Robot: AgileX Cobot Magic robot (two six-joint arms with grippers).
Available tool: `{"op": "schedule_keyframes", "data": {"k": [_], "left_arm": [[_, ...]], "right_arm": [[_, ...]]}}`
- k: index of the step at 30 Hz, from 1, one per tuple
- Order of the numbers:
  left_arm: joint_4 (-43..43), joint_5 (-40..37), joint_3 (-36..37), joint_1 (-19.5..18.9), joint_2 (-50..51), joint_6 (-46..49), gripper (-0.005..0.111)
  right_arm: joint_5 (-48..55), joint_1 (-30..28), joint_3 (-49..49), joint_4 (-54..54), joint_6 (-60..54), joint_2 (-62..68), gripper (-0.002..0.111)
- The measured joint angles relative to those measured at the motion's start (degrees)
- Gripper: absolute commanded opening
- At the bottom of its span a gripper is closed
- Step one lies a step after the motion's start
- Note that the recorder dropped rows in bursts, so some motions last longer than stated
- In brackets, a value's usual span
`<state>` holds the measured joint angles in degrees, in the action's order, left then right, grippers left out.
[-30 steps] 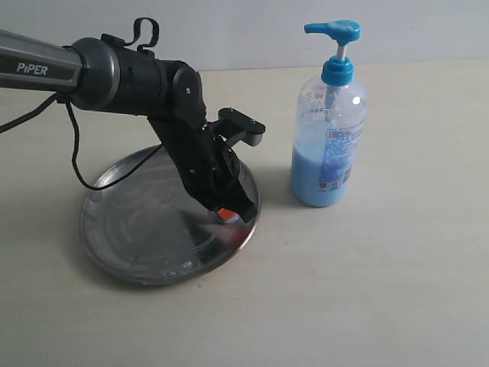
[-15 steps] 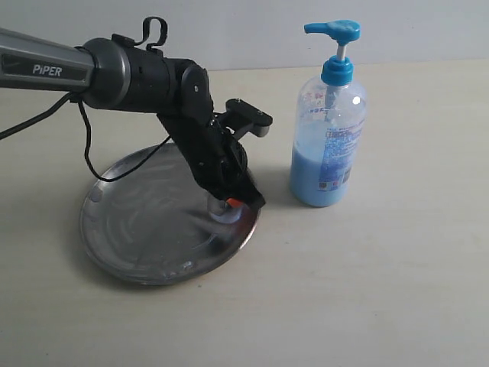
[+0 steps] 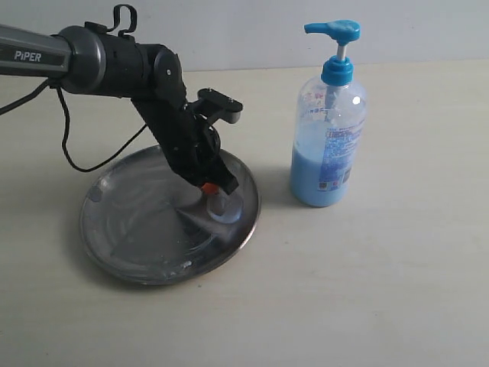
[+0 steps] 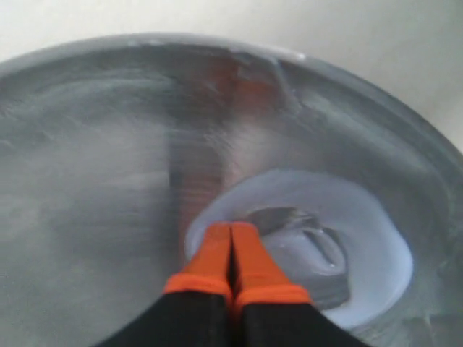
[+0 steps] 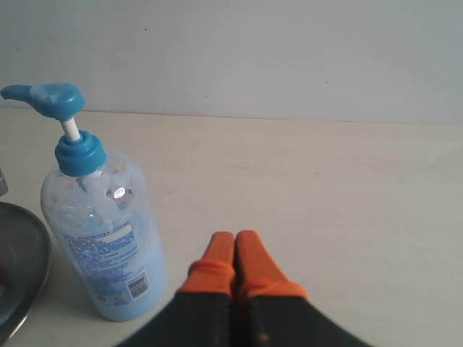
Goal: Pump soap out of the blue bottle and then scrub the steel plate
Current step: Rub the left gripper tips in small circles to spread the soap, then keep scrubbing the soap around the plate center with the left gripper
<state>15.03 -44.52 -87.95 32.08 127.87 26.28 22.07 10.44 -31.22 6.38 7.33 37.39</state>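
Note:
The steel plate (image 3: 130, 229) lies at the left, streaked with pale smears. A light blue blob of soap (image 3: 223, 209) sits on its right part, spread into a ring in the left wrist view (image 4: 376, 238). My left gripper (image 3: 210, 189) is shut, its orange tips (image 4: 230, 238) pressed down at the edge of the soap on the steel plate (image 4: 79, 166). The blue bottle (image 3: 328, 134) stands upright to the right of the plate, also in the right wrist view (image 5: 101, 224). My right gripper (image 5: 234, 249) is shut and empty, beside the bottle, outside the exterior view.
The left arm (image 3: 114, 61) and its black cable (image 3: 72, 145) reach over the plate from the left. A pale tabletop (image 3: 367, 290) spreads around the plate and bottle, with a white wall (image 5: 253, 50) behind. The plate's rim (image 5: 22, 275) shows beside the bottle.
My left gripper has slid back and left across the plate, from its right rim toward the middle, leaving the soap blob exposed. The bottle has not moved.

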Motion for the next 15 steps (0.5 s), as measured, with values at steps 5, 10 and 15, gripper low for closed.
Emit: {"op": "schedule_keyframes", "data": {"k": [5,10,15], "left_arm": [[-0.2,-1.2,0.5,2.0,-0.2,0.0,0.0],[-0.3,-1.2,2.1,4.4,-1.1,0.0,0.0],[0.3,-0.9,3.6,5.6,-2.1,0.0,0.0]], "right_arm": [[0.0,0.0,0.0,0.0,0.0,0.0,0.0],[0.0,0.0,0.0,0.0,0.0,0.0,0.0],[0.0,0.0,0.0,0.0,0.1,0.0,0.0]]}}
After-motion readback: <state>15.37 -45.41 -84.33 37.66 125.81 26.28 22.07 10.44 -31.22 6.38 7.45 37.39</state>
